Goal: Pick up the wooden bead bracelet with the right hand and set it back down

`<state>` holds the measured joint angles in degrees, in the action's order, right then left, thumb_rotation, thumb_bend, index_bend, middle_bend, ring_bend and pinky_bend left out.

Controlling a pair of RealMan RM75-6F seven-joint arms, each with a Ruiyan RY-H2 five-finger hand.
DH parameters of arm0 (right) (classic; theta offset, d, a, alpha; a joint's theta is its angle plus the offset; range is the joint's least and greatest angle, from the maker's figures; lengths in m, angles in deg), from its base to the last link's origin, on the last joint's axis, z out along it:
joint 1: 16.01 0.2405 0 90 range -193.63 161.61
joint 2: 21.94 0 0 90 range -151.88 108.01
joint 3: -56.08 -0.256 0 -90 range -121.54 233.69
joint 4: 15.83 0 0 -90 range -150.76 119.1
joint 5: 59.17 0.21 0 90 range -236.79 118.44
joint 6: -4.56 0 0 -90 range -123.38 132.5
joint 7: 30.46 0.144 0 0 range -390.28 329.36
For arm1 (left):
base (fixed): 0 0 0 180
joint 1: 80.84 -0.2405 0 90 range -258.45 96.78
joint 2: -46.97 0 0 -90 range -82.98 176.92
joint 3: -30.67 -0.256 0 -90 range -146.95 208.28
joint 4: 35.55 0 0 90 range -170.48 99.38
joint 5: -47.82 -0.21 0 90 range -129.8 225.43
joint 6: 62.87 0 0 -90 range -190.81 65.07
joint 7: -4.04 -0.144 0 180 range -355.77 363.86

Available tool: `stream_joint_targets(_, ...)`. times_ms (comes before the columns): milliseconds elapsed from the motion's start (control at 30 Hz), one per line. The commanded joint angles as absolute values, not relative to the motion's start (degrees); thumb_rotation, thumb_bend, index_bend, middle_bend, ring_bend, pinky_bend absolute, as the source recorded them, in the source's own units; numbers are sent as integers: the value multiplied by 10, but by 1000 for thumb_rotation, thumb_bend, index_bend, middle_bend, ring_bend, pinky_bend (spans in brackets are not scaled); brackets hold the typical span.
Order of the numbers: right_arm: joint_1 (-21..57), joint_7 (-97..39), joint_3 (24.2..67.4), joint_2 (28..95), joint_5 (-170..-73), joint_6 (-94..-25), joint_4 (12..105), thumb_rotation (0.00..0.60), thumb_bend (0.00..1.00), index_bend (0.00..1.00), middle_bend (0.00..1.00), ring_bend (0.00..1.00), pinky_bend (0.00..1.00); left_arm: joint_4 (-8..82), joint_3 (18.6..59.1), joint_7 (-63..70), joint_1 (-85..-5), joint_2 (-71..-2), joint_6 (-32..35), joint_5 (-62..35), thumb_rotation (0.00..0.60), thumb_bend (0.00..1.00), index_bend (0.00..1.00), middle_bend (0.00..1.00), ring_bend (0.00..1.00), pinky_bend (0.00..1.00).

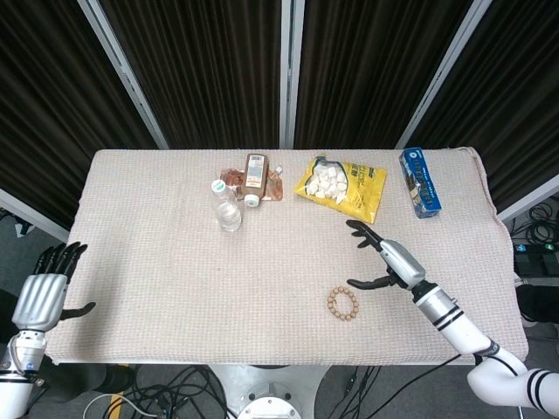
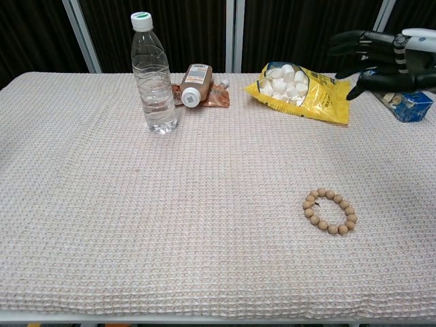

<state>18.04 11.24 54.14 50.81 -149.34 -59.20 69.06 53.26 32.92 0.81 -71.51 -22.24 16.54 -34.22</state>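
wooden bead bracelet (image 1: 343, 303) flat on the table (image 1: 157, 262), near the front edge, in a neat ring. right hand (image 1: 385, 260) just beside it and above, fingers spread, holding nothing. left hand (image 1: 44, 295) off the table's left side, fingers apart, empty. task looks done; little left to go wrong, save a low sweep of the right hand catching the beads and dragging them toward the front edge. farther back: yellow marshmallow bag (image 1: 341, 187), water bottle (image 1: 226, 206), brown bottle (image 1: 254, 169) lying on a pouch, blue box (image 1: 419, 182). nothing between hand and bracelet; bag nearest behind.
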Motion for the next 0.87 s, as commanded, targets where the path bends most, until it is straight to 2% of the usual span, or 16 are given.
stream_joint_targets(33,57,-333,535,518,-1436,-761,698,587,150,3,75,0,48,531,332,2,-716,-225,171,-343,600,0,86,48,0,0)
stream_joint_targets(67,45,-361,541,508,-1431,-768,707,586,151,3,63,0,9,531,333,-2,-717,-227,174,-344,600,0,86,48,0,0)
stream_joint_targets(200,12,-415,553,479,-1410,-782,740,585,150,0,2,0,0,530,335,-20,-718,-231,180,-342,600,0,86,48,0,0)
stream_joint_targets(500,-43,-369,568,439,-1432,-827,773,579,151,0,0,0,0,540,336,-36,-724,-232,192,-342,600,0,86,48,0,0)
stream_joint_targets(867,-64,-305,571,416,-1465,-830,790,579,151,0,0,0,0,539,339,-39,-729,-239,200,-339,600,0,86,48,0,0)
